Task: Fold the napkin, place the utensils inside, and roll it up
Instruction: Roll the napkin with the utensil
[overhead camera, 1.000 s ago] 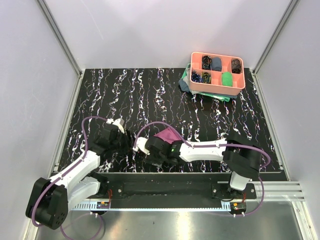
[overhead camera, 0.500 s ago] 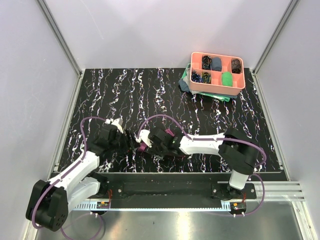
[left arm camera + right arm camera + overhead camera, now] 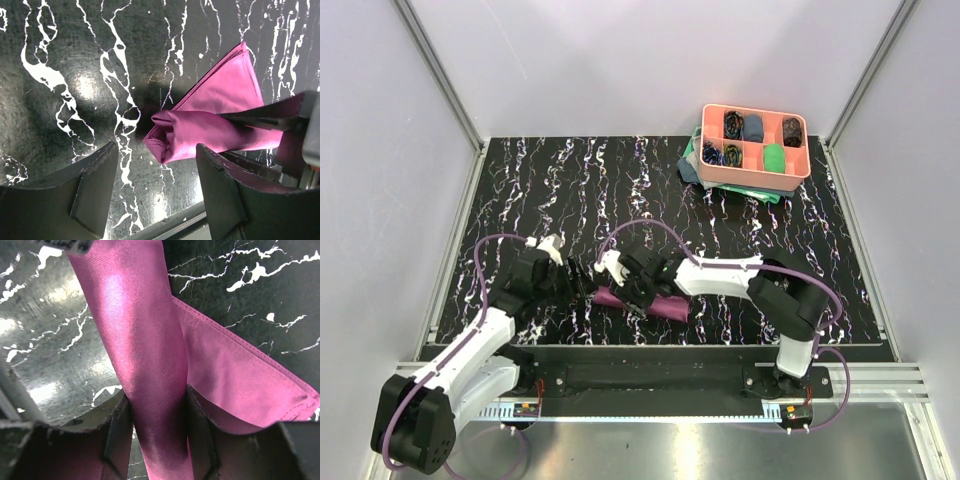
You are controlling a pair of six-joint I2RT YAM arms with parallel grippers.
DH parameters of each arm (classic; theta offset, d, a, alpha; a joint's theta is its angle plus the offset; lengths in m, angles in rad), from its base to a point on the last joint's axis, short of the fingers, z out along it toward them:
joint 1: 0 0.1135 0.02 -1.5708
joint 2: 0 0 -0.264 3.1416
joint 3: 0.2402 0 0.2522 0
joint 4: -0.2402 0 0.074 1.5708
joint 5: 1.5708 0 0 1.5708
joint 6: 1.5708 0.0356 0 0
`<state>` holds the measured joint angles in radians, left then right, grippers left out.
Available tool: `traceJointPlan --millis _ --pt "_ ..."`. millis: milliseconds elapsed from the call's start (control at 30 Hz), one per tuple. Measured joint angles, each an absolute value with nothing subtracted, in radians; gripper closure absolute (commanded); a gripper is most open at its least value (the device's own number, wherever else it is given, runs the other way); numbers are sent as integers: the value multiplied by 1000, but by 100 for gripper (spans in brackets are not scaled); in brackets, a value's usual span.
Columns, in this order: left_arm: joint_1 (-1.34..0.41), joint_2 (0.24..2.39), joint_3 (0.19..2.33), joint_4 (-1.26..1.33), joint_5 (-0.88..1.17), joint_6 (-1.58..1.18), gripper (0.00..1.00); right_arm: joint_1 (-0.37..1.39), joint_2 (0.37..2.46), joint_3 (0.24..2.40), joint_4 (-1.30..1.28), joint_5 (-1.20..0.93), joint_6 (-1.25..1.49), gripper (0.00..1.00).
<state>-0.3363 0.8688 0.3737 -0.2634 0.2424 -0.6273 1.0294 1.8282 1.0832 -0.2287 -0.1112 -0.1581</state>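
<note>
The plum-purple napkin lies rolled into a tube near the table's front edge, with a flat flap still spread beside the roll. My right gripper is shut on the rolled part, one finger on each side. My left gripper is open and empty, just left of the roll's open end, which lies between and beyond its fingers. No spoon or fork shows in any view.
A salmon-pink divided tray with small cloth rolls stands at the back right, on a teal-green cloth. The table's front edge runs just below the roll.
My right gripper has closed on the napkin, which has gone from a raised bunch to a roll lying along the table. My left gripper has edged slightly right toward it.
</note>
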Motion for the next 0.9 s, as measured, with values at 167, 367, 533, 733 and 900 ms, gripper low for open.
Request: traceJointPlan --millis 167,367,533,733,900 --pt "-336 854 373 -259 265 -625 33 984 1867 1145 -289 -240 -138 53" --pt "-335 852 322 -173 316 -632 34 932 1945 1230 -338 -440 -122 53" --pt "-335 862 282 -124 336 -647 47 899 2002 1280 -353 -579 -100 51" --pt "-334 889 255 -96 330 -666 64 871 2038 1308 -367 -682 -73 42" --pt "-334 940 252 -99 319 -681 66 871 2035 1309 -371 -705 -58 33"
